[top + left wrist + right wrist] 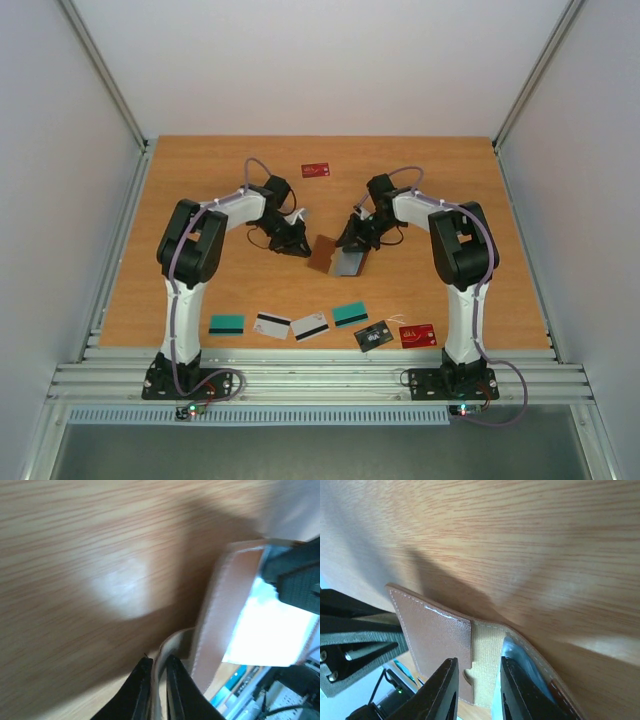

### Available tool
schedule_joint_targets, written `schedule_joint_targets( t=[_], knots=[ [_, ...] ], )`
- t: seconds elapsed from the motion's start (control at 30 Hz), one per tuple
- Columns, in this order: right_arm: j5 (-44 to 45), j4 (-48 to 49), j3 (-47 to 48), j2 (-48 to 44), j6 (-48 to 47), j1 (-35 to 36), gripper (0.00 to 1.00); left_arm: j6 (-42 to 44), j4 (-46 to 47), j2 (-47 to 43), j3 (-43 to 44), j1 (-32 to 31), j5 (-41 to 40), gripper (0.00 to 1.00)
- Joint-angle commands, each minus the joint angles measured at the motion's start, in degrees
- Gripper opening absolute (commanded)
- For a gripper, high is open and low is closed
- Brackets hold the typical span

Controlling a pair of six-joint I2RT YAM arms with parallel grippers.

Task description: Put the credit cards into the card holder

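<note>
The brown leather card holder [338, 257] is held off the table at its middle, between both arms. My left gripper [298, 245] is shut on the holder's thin tan tab [172, 641], and the leather side [220, 615] rises just to the right. My right gripper [477, 672] grips the card holder [432, 630] from the other side: one finger lies over the leather front, the other inside against the grey-blue lining [520, 655]. The credit cards lie in a row near the front edge: teal [227, 324], white [272, 325], white [310, 327], teal [350, 315], black [373, 337], red [417, 335].
Another red card [316, 170] lies alone at the back of the wooden table [200, 180]. White walls and metal rails enclose the table on three sides. The arms' bases stand on the slatted rail [320, 380] at the near edge.
</note>
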Motion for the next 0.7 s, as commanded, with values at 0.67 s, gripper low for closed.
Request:
schedule_joint_targets(
  t=[0.67],
  knots=[
    [5.5,-6.9,1.2,-0.8,-3.2,2.0,0.28,12.7,-5.8,-20.3,0.8,-12.3,-7.8,0.40]
  ],
)
